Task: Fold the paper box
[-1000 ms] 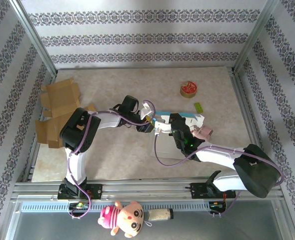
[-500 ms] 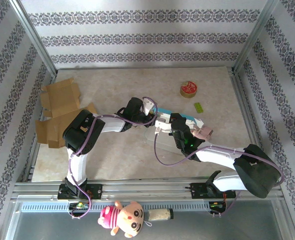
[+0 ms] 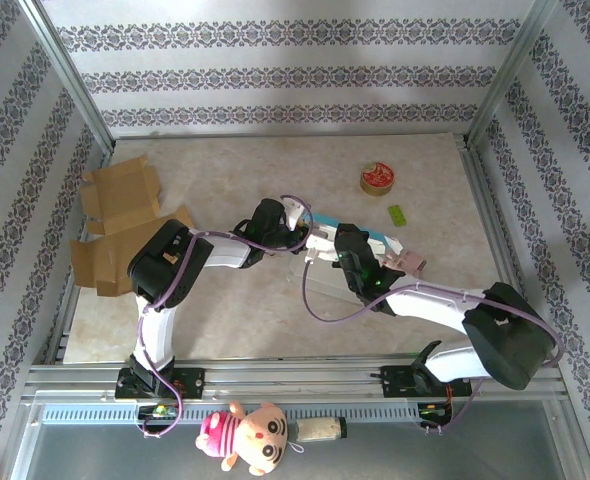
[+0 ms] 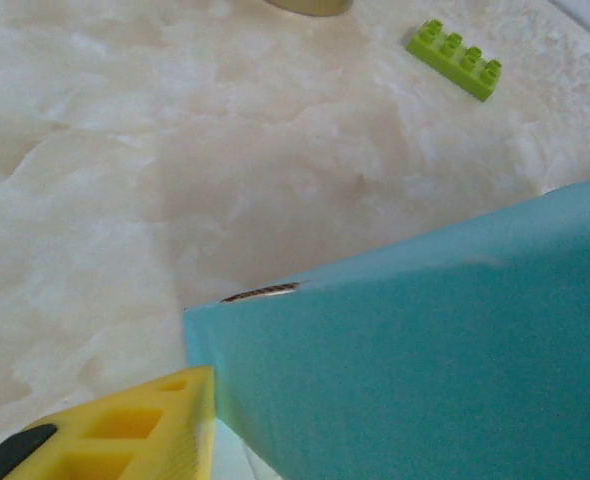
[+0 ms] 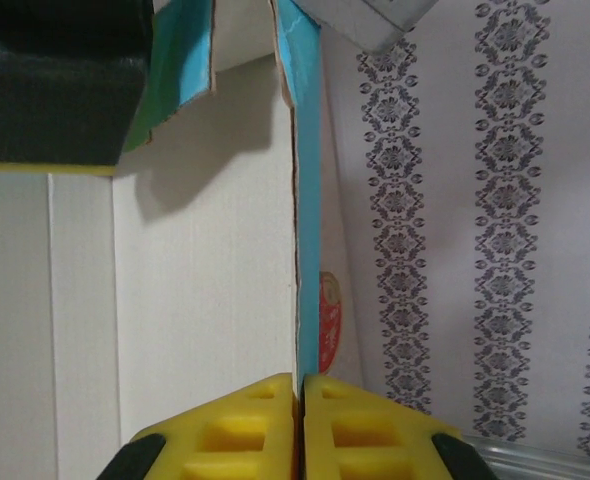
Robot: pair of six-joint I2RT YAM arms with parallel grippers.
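R hand (image 5: 301, 392) pinches paper box (image 5: 205, 260) edge.

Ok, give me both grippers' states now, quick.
left gripper: part open.
right gripper: shut on the edge of the paper box.

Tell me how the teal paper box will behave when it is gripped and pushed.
Probably floppy: the paper box wall is one thin sheet, pinched edge-on in the right pincer. Likely light for its size, being hollow with open flaps. Hard pulls may crease it, since the edge looks thin.
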